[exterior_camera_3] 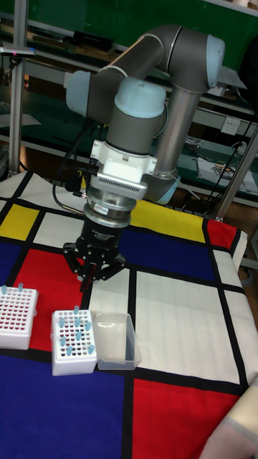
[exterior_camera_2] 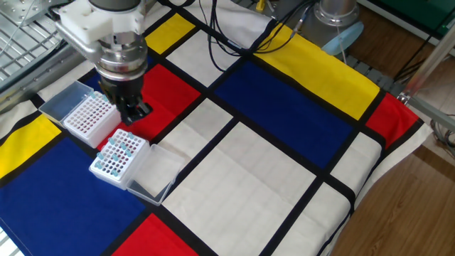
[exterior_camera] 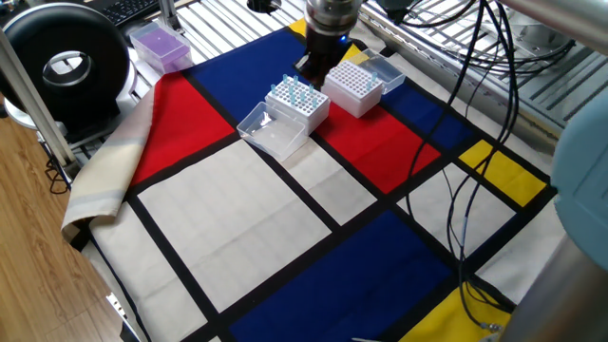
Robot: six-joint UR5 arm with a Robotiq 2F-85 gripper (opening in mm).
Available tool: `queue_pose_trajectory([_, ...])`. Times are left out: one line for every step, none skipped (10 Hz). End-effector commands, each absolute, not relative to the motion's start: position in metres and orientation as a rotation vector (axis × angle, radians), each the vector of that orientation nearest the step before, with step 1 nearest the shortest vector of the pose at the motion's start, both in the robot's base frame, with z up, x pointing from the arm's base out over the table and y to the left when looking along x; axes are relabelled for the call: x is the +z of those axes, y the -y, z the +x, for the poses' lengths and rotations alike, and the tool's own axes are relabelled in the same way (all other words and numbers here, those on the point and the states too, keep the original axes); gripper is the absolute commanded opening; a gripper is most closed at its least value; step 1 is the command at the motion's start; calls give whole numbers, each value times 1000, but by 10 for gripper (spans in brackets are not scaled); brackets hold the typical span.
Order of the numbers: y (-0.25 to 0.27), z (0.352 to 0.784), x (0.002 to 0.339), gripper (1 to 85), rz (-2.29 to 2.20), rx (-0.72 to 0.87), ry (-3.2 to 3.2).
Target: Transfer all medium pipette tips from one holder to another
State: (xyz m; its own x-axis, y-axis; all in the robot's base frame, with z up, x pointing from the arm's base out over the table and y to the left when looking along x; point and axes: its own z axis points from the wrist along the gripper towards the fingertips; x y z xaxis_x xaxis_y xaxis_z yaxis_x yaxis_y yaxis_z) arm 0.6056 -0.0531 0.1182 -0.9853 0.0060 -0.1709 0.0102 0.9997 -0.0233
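The gripper [exterior_camera_3: 92, 276] hangs above the checked cloth [exterior_camera_2: 284, 185], in the air between the two white tip boxes and not touching either. Its fingers [exterior_camera_3: 101, 274] converge to a narrow point; whether a tip sits between them is hard to tell at this size, so I cannot say if they hold anything.

The medium pipette tips [exterior_camera_3: 74, 324] stand upright in scattered holes of the nearer tip box [exterior_camera_3: 73, 343], their pale-blue tops above the perforated face. This box has its clear hinged lid [exterior_camera_3: 115, 341] laid open flat beside it on the cloth. A few more pale-blue tips [exterior_camera_3: 11, 290] stand along the back edge of the second tip box [exterior_camera_3: 16, 319], which sits just beside the first; most of its holes look bare.

In one fixed view a purple-topped box [exterior_camera: 159, 43] rests near the cloth's corner, well apart from both, next to a round black device [exterior_camera: 65, 65]. Black cables [exterior_camera_2: 234, 35] trail across the yellow panel.
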Motion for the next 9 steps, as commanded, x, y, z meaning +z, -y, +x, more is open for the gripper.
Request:
queue_pose_trajectory([44, 601, 109, 147, 10, 18, -3002])
queue_pose_trajectory([44, 604, 105, 140, 4, 32, -2991])
queue_pose_trajectory([44, 606, 102, 140, -2, 49, -2987])
queue_pose_trajectory([45, 605, 101, 140, -2, 49, -2993])
queue_pose_trajectory([49, 604, 98, 137, 4, 27, -3002])
queue_pose_trajectory([53, 603, 96, 137, 8, 25, -3005])
queue_pose_trajectory([58, 600, 95, 133, 7, 7, -3018])
queue_pose_trajectory([62, 597, 94, 133, 6, -5, -3027])
queue_pose_trajectory([64, 596, 93, 140, -3, -8, -3032])
